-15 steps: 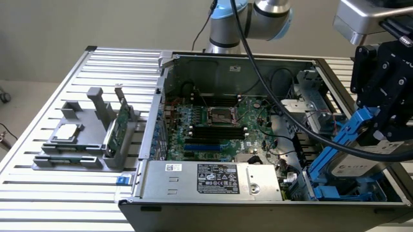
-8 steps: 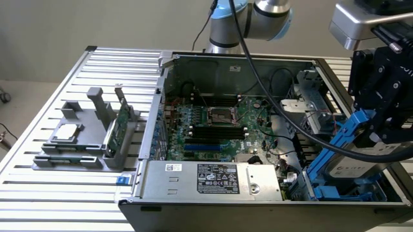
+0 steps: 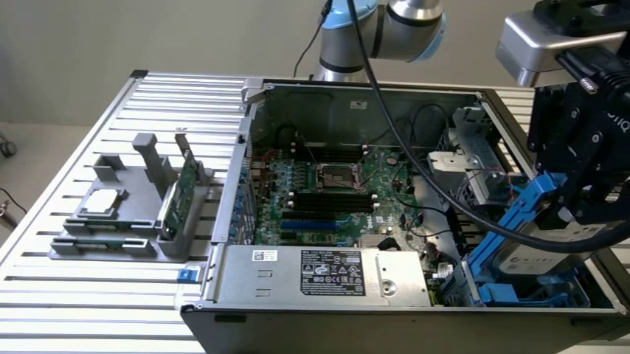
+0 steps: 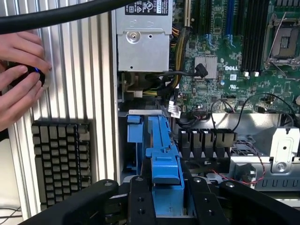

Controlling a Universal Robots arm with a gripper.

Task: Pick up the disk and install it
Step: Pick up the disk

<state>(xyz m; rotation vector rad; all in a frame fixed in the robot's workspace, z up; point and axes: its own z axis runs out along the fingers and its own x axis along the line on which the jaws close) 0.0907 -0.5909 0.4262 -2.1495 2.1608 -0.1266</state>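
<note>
Over blue drive bay [image 3: 532, 299]; disk [image 3: 539, 254] tilted; clamped in gripper [image 4: 169, 200]

Seen at the slatted metal table [image 3: 88, 295]: one open metal computer case [image 3: 364, 92], with one green motherboard [image 3: 335, 192] and one silver box-shaped power supply [image 3: 325, 274] inside. Also counted are one silver-grey rectangular disk [image 3: 536, 254] in a blue plastic carrier, one black gripper [image 3: 586, 214], and one grey plastic holder [image 3: 108, 247] bearing one small square silver chip [image 3: 103, 200] and one green circuit card [image 3: 177, 195]. Nearby are one dark keyboard [image 4: 63, 161], one black mouse [image 4: 29, 75] and one person's two hands.
</note>
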